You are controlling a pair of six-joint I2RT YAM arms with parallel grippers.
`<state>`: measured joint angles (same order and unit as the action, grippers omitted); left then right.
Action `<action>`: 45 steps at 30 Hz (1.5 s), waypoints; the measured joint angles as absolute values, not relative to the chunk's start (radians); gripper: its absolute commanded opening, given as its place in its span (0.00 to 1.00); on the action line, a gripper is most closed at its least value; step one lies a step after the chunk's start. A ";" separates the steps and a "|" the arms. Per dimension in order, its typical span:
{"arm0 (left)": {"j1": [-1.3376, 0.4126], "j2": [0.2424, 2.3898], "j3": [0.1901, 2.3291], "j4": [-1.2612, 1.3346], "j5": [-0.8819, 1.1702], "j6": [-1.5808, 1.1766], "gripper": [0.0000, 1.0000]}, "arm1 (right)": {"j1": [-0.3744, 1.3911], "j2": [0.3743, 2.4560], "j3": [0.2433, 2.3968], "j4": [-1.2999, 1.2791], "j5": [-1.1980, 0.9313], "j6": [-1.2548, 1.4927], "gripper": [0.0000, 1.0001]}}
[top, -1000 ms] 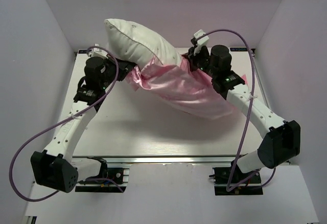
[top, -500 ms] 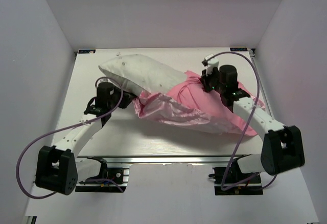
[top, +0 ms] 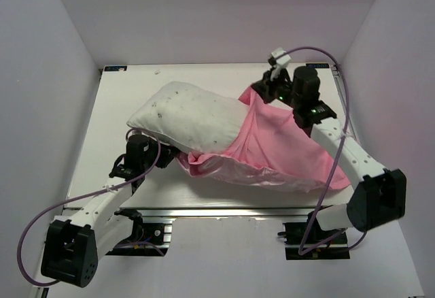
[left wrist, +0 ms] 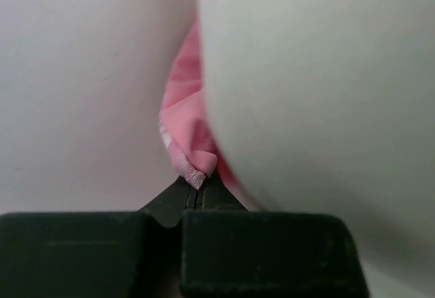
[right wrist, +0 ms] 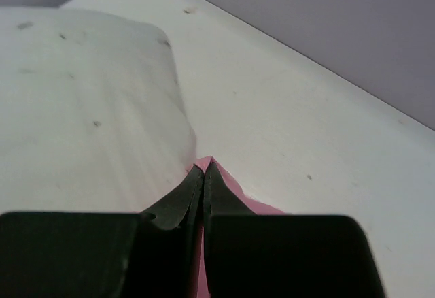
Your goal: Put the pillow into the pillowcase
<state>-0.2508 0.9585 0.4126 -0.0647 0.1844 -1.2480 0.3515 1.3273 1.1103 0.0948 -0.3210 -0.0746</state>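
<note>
Spreading across most of the overhead view, the white table (top: 204,80) sits between pale enclosure walls (top: 41,73), and both arms reach in from its near edge. The pillow (top: 194,118) lies slantwise over the table's middle. Its speckled left end is bare and points toward the left side, while its right part is inside the pillowcase (top: 285,152). That pink sack covers the pillow's right portion and trails toward the near right corner, and its mouth sags in a wrinkled fold below the pillow's near side. From above, the pillow's bulk hides part of the mouth's rim, and it fills the right half of the left wrist view. One purple cable (top: 309,48) arches from the right wrist and runs down past the sack's right end. Another cable (top: 64,205) loops off the near left edge. The right gripper (right wrist: 204,175), at the far side of the mouth just beside the pillow, has its fingers pressed together on a point of pink hem. The left gripper (left wrist: 194,190), low at the near side under the pillow's left half, is pinched closed on a small bunched fold of the pillowcase edge.
</note>
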 measured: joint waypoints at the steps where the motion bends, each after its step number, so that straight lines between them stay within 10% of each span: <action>1: -0.251 0.952 0.397 -0.058 0.186 -1.250 0.00 | 0.374 1.358 1.151 0.096 -0.323 -0.059 0.00; 11: -0.248 0.838 0.315 -0.051 0.176 -1.258 0.00 | 0.643 1.635 1.450 0.000 -0.382 0.069 0.00; 15: -0.246 0.778 0.300 -0.051 0.163 -1.257 0.00 | 0.677 1.660 1.517 -0.115 -0.445 0.030 0.48; 21: -0.246 0.709 0.260 -0.053 0.155 -1.257 0.00 | 0.676 1.678 1.765 -0.294 -0.455 -0.118 0.89; 31: -0.246 0.708 0.251 -0.015 0.154 -1.248 0.00 | 0.907 1.814 2.050 -0.452 -0.326 -0.284 0.90; 40: -0.246 0.689 0.251 -0.027 0.147 -1.238 0.00 | 0.939 2.074 2.058 -0.552 -0.176 -0.381 0.86; 41: -0.246 0.685 0.251 -0.030 0.146 -1.238 0.00 | 0.938 2.075 2.058 -0.552 -0.168 -0.393 0.79; 45: -0.246 0.666 0.251 -0.032 0.139 -1.238 0.00 | 0.938 2.060 2.057 -0.547 -0.166 -0.429 0.00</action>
